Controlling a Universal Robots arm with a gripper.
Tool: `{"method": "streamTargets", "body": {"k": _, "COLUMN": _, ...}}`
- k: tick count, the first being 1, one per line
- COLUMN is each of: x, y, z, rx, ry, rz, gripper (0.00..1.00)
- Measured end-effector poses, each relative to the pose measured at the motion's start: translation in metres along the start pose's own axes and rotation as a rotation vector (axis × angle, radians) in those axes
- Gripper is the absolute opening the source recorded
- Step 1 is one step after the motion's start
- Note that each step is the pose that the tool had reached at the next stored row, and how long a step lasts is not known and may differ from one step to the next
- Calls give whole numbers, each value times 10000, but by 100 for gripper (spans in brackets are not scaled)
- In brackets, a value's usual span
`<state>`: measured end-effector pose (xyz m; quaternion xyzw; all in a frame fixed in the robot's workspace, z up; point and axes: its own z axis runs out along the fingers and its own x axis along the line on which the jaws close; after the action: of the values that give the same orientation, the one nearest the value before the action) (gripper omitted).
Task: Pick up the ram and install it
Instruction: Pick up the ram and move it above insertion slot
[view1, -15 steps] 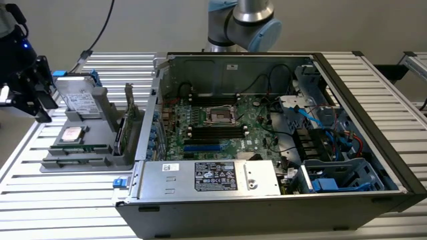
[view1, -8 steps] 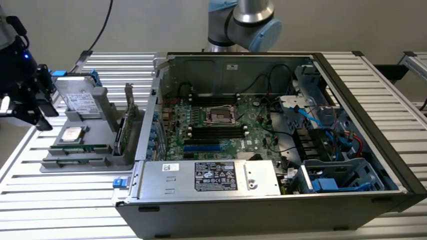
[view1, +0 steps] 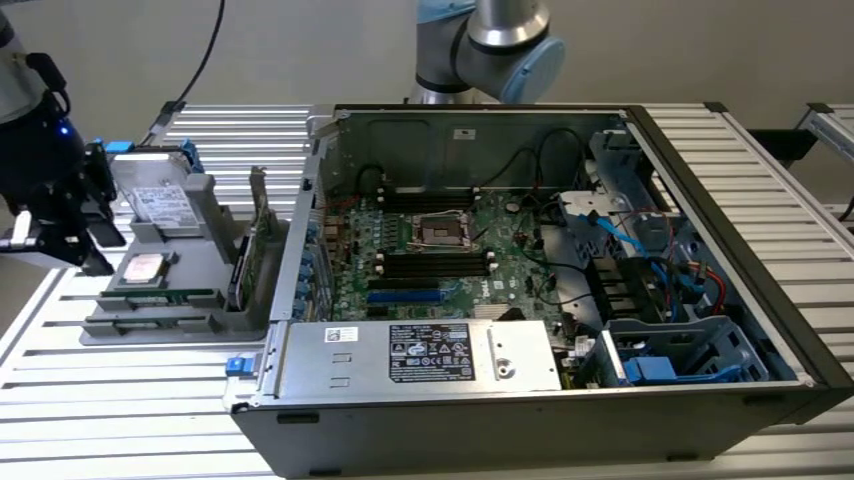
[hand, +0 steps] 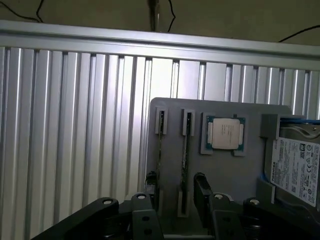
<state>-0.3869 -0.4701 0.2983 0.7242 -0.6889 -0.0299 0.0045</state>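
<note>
grey tray (hand: 230, 170) on ribbed table (hand: 75, 125) holds the ram (hand: 185, 160) on edge in a slot; tool (hand: 176, 189) part open, empty, hanging just above it.

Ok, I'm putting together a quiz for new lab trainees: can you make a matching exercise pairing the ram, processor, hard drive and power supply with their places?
1 ram
2 processor
3 hard drive
4 power supply

A inside the computer case
B flat in a square recess of the grey holder
C on edge in a narrow holder slot
D at the holder's end, white label showing

Pairs: 1-C, 2-B, 3-D, 4-A
</note>
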Motion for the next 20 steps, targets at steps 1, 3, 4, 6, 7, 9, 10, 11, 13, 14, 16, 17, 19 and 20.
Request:
{"method": "streamTargets", "body": {"k": 1, "x": 5, "y": -12, "z": 16, "rx": 1, "ry": 0, "rz": -1, "gripper": 43}}
{"method": "streamTargets", "body": {"k": 3, "x": 13, "y": -31, "z": 52, "rx": -2, "ry": 1, "rz": -2, "gripper": 43}}
{"method": "streamTargets", "body": {"k": 4, "x": 17, "y": -38, "z": 69, "rx": -3, "ry": 2, "rz": -3, "gripper": 43}}
{"method": "streamTargets", "body": {"k": 6, "x": 23, "y": -54, "z": 103, "rx": -2, "ry": 1, "rz": -5, "gripper": 43}}
{"method": "streamTargets", "body": {"k": 7, "x": 25, "y": -65, "z": 122, "rx": -1, "ry": 1, "rz": -6, "gripper": 43}}
{"method": "streamTargets", "body": {"k": 9, "x": 29, "y": -84, "z": 157, "rx": -3, "ry": 2, "rz": -6, "gripper": 43}}
{"method": "streamTargets", "body": {"k": 10, "x": 30, "y": -93, "z": 174, "rx": -2, "ry": 2, "rz": -6, "gripper": 43}}
{"method": "streamTargets", "body": {"k": 11, "x": 31, "y": -98, "z": 192, "rx": -2, "ry": 1, "rz": -6, "gripper": 43}}
{"method": "streamTargets", "body": {"k": 13, "x": 32, "y": -105, "z": 229, "rx": -1, "ry": 1, "rz": -6, "gripper": 43}}
{"method": "streamTargets", "body": {"k": 14, "x": 34, "y": -109, "z": 248, "rx": -1, "ry": 1, "rz": -7, "gripper": 43}}
{"method": "streamTargets", "body": {"k": 16, "x": 35, "y": -114, "z": 284, "rx": -3, "ry": 2, "rz": -7, "gripper": 43}}
{"method": "streamTargets", "body": {"k": 17, "x": 36, "y": -118, "z": 301, "rx": -2, "ry": 1, "rz": -7, "gripper": 43}}
{"method": "streamTargets", "body": {"k": 19, "x": 38, "y": -125, "z": 337, "rx": -2, "ry": 1, "rz": -7, "gripper": 43}}
{"method": "streamTargets", "body": {"k": 20, "x": 39, "y": -128, "z": 355, "rx": -2, "ry": 1, "rz": -7, "gripper": 43}}
